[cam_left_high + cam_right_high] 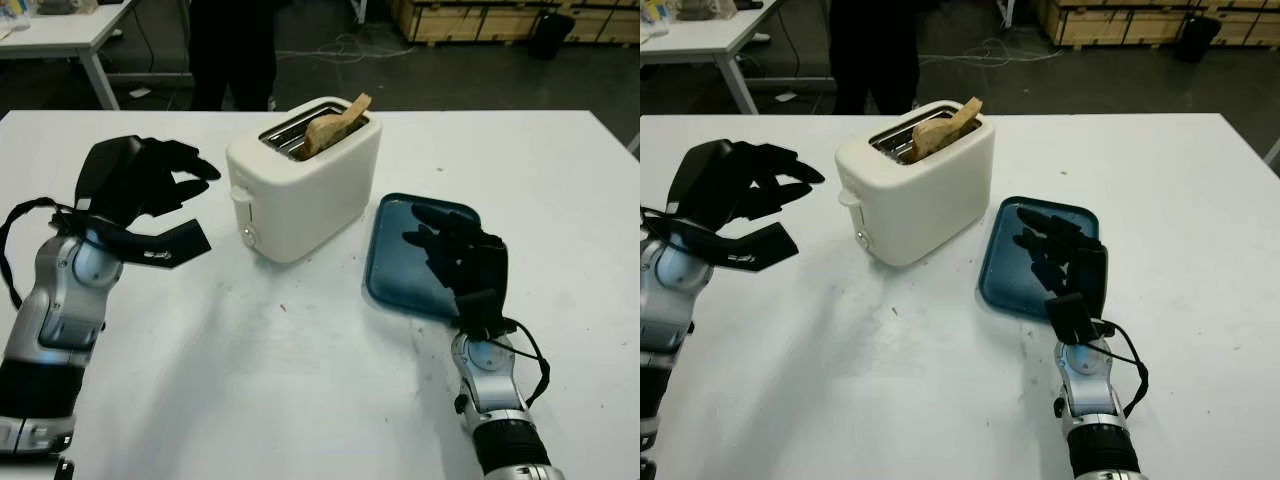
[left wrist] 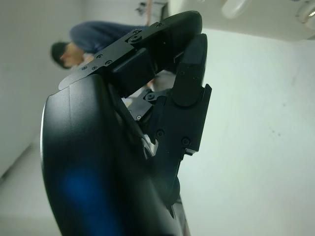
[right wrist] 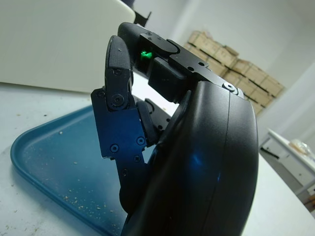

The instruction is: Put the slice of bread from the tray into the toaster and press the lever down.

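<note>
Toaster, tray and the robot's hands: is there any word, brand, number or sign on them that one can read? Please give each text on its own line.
None can be read.
Toaster: plain white, with no print that shows.
Tray: plain blue, no label.
Left hand and right hand: black shells, no lettering.
Crates behind: no marks can be made out.

A smooth, cream plastic toaster [image 1: 300,190] is sitting on a matt white table [image 1: 300,400]. Rough, brown bread [image 1: 335,127] is poking from its metal-edged slot. A glossy blue tray [image 1: 395,270] is showing crumbs. Both robot hands are looking like glossy black plastic.
</note>
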`<control>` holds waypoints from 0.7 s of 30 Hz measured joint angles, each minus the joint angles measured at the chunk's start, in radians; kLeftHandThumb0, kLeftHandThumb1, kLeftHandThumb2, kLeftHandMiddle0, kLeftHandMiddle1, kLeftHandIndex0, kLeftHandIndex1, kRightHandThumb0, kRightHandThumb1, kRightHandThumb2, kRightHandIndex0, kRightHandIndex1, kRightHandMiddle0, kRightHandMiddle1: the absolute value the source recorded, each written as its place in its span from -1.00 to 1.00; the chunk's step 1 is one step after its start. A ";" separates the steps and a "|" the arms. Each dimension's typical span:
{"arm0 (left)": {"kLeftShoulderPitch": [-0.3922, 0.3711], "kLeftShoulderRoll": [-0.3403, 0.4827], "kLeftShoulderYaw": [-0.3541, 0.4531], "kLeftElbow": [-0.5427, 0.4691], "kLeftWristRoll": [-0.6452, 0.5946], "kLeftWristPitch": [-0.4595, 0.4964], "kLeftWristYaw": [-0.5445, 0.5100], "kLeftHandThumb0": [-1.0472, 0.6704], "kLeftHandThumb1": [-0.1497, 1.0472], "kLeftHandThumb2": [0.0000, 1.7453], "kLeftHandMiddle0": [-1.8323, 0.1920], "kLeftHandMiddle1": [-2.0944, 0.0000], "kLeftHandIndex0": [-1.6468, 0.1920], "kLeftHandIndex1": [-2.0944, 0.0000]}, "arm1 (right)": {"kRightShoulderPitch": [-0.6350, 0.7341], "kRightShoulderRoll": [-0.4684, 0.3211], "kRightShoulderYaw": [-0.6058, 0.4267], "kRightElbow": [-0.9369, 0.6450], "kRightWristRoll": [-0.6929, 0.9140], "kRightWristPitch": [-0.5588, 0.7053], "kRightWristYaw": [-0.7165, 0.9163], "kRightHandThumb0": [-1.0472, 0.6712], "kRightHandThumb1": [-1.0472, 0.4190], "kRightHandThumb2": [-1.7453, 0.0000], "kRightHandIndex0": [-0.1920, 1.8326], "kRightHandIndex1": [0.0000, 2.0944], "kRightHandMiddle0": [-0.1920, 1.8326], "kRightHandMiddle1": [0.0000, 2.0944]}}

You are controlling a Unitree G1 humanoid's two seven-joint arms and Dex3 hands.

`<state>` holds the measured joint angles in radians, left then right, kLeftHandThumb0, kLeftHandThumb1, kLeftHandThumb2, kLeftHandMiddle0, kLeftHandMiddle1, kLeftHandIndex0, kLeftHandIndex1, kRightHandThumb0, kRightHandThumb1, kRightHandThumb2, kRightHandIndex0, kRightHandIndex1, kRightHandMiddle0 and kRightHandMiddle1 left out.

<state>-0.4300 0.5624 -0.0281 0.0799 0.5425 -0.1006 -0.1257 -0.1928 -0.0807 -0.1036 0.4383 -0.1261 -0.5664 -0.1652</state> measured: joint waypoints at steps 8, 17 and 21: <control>-0.072 0.011 -0.035 0.048 -0.033 0.000 -0.094 -0.08 0.74 -0.99 -0.24 -0.05 -0.60 0.96 | 0.000 0.004 -0.006 -0.008 0.022 -0.005 -0.001 -0.25 -0.83 0.67 0.33 -0.77 0.26 -1.00; -0.103 0.008 -0.069 0.117 -0.039 -0.026 -0.096 -0.05 0.75 -0.99 -0.15 0.08 -0.64 0.95 | 0.000 0.003 -0.007 -0.008 0.021 -0.010 -0.006 -0.26 -0.83 0.67 0.32 -0.78 0.25 -1.00; -0.108 0.008 -0.077 0.120 -0.039 -0.026 -0.095 -0.04 0.75 -0.99 -0.18 0.06 -0.64 0.94 | 0.000 0.003 -0.006 -0.008 0.021 -0.010 -0.006 -0.27 -0.83 0.67 0.32 -0.77 0.26 -1.00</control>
<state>-0.5385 0.5702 -0.1055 0.1996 0.5040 -0.1268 -0.2206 -0.1924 -0.0778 -0.1100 0.4303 -0.1052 -0.5761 -0.1714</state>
